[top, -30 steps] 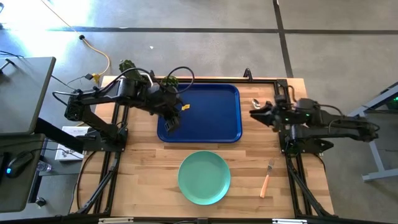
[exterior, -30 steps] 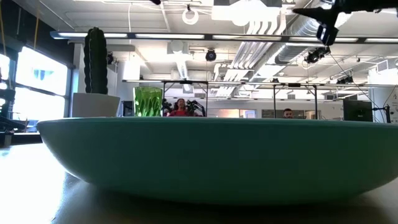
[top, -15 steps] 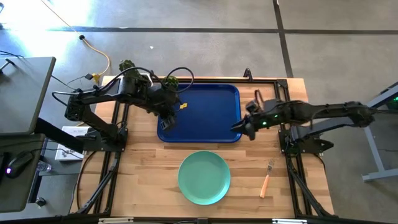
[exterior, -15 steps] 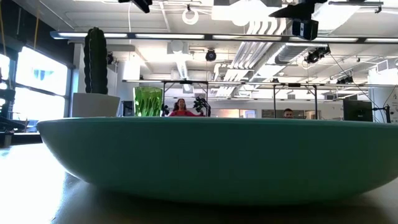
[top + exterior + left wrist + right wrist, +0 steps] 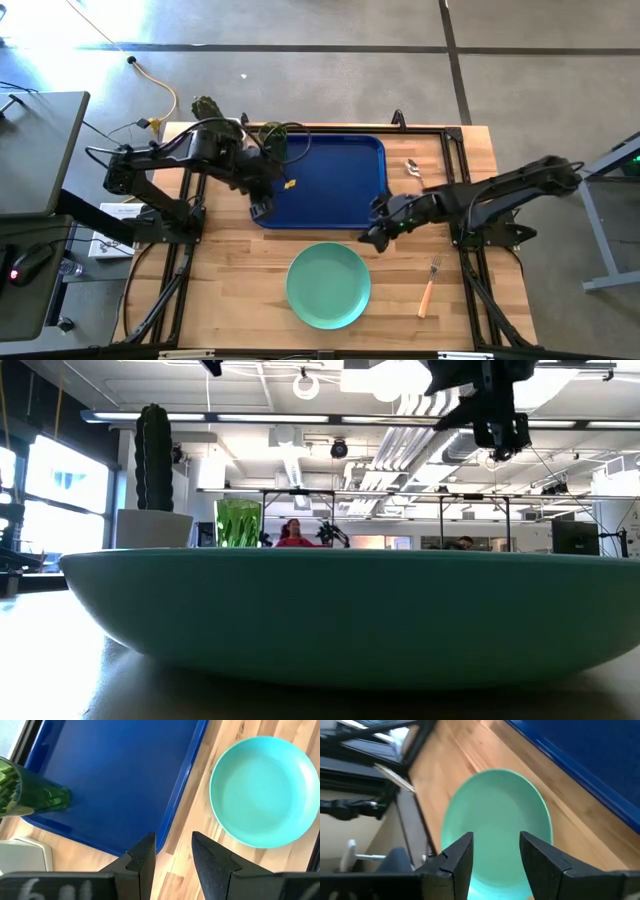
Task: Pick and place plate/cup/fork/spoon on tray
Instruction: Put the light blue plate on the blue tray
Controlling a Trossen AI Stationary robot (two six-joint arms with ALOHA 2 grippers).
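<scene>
The mint-green plate (image 5: 328,285) lies on the wood table near the front edge and fills the low view (image 5: 350,620). The dark blue tray (image 5: 335,190) lies beyond it. The green cup (image 5: 272,134) stands upright on the tray's far left corner. The fork (image 5: 430,285) lies on the table to the right of the plate. The spoon (image 5: 411,168) lies to the right of the tray. My left gripper (image 5: 260,210) is open over the tray's near left corner. My right gripper (image 5: 368,240) is open above the table between the tray and the plate's far right rim; in its wrist view its fingers frame the plate (image 5: 495,825).
A white pot with a cactus (image 5: 205,106) stands at the table's far left corner, left of the tray. Bare wood shows left of the plate and along the front edge. People show in the room behind the table in the low view (image 5: 292,532).
My right gripper has swung from beside the spoon toward the table's left and near edge, past the tray's right rim, to the plate's far right side. My left gripper has barely moved and is still near the tray's near left corner. The task's things have kept still.
</scene>
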